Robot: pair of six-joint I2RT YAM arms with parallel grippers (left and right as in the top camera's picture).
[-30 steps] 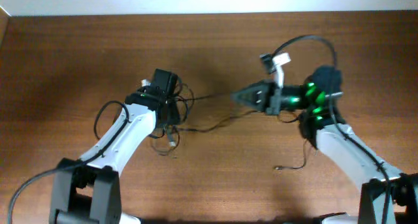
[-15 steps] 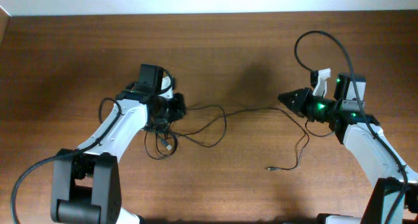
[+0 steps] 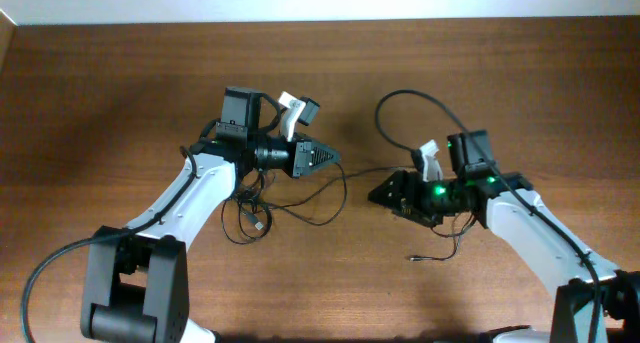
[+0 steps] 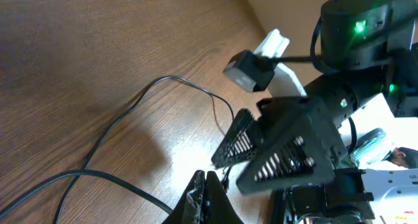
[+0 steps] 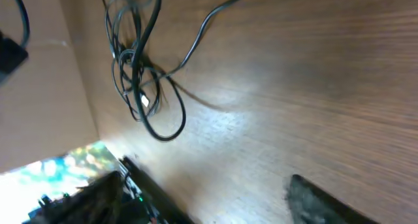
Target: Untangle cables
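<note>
The cables [image 3: 247,213] lie as a small black tangle under my left arm, with a thin strand [image 3: 343,188] looping right toward my right gripper. A loose plug end [image 3: 412,256] rests nearer the front. My left gripper [image 3: 330,157] points right above the table, past the tangle; its fingers [image 4: 206,188] are pressed together, and a cable [image 4: 130,113] runs on the wood beneath them. No cable shows pinched at the tips. My right gripper [image 3: 380,194] faces it, open and empty [image 5: 202,204]. The right wrist view shows the tangle [image 5: 138,80] ahead.
The brown wooden table [image 3: 120,83] runs to a pale wall at the back. A thick black arm cable [image 3: 410,103] arcs over the right arm, another [image 3: 160,173] beside the left arm. The right gripper shows in the right part of the left wrist view.
My left gripper shut at the tangle, then swung right and away from it. My right gripper opened, dropping its strand, and moved toward the front.
</note>
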